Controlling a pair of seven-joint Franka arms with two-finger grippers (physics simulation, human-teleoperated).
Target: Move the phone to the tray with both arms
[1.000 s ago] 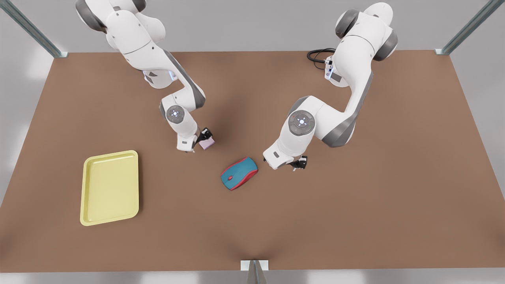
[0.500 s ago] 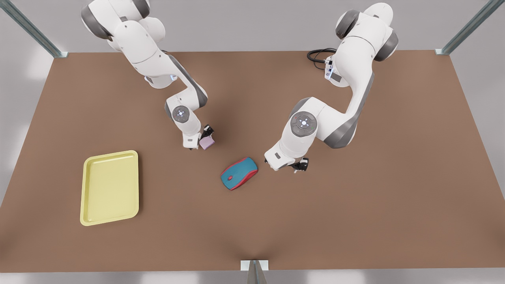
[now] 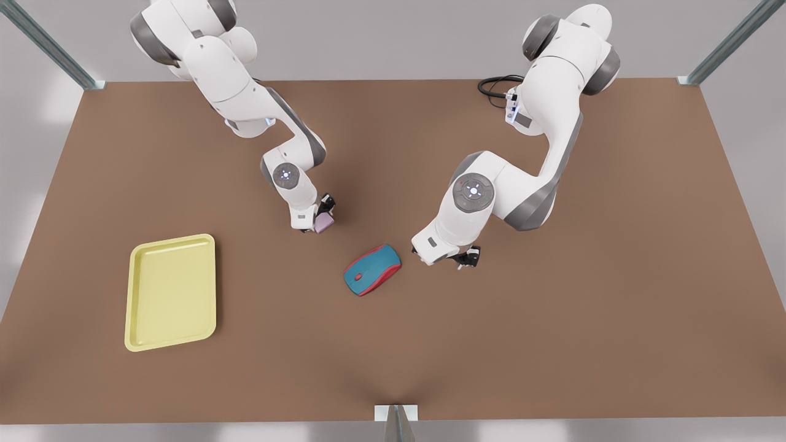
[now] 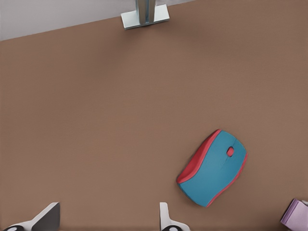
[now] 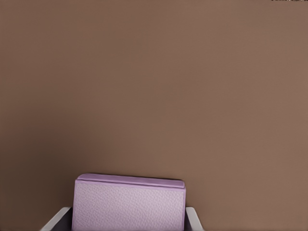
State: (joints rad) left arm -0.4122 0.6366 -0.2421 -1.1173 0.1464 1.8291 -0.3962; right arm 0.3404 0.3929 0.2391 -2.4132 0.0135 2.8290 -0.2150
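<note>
The right gripper (image 3: 319,220) is clamping the phone (image 3: 323,223), the tray (image 3: 171,292) lying off toward the front view's left, while the left gripper (image 3: 466,256) is waiting with fingers apart.

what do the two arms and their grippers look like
Both arms are glossy white with dark grey joint bands and round grey wrist caps with small lights. The right gripper and left gripper are black with pale fingers. A black cable coils behind.

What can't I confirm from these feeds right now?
1. Phone: lower part cut off by the right wrist view's edge; mostly behind the wrist in the front view.
2. Phone's clearance above the table: unsettled.
3. Right tool: fingertips flank the phone, pads cut off by the edge.
4. Left tool: open, cut off above its fingertips in the left wrist view.
</note>
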